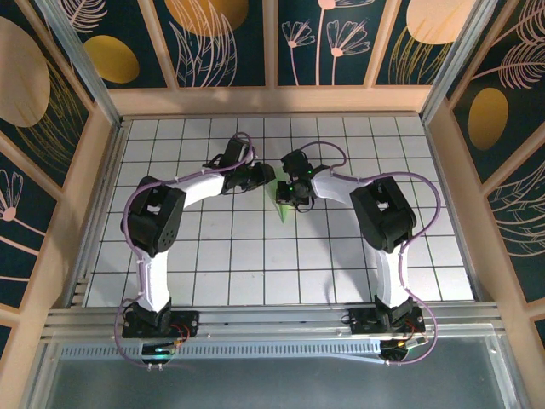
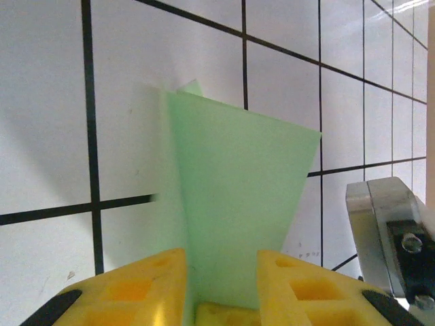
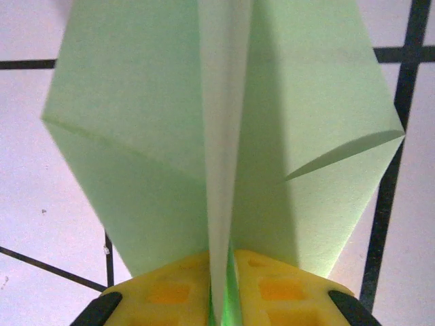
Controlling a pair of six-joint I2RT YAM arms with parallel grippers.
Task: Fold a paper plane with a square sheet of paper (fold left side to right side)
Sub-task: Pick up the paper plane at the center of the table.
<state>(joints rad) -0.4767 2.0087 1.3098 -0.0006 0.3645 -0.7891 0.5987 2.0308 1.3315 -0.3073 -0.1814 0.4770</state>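
The square sheet of paper, pale green, is folded into a paper plane (image 1: 281,207) with a centre crease and stands on edge mid-table between both grippers. My right gripper (image 3: 228,255) is closing on the plane's centre fold (image 3: 224,136), and the two wings (image 3: 136,136) spread to either side. From the other side, my left gripper (image 2: 221,261) holds its yellow fingers (image 2: 170,272) apart, with the paper plane (image 2: 238,183) running up between them and resting against the left one. In the top view the left gripper (image 1: 269,177) and right gripper (image 1: 286,196) nearly meet.
The white grid-tiled table (image 1: 213,256) is ringed by wooden walls (image 1: 272,100) at the back and sides. A silver part of the right arm (image 2: 384,231) sits close beside my left fingers. Both arms arch inward from their bases at the near edge.
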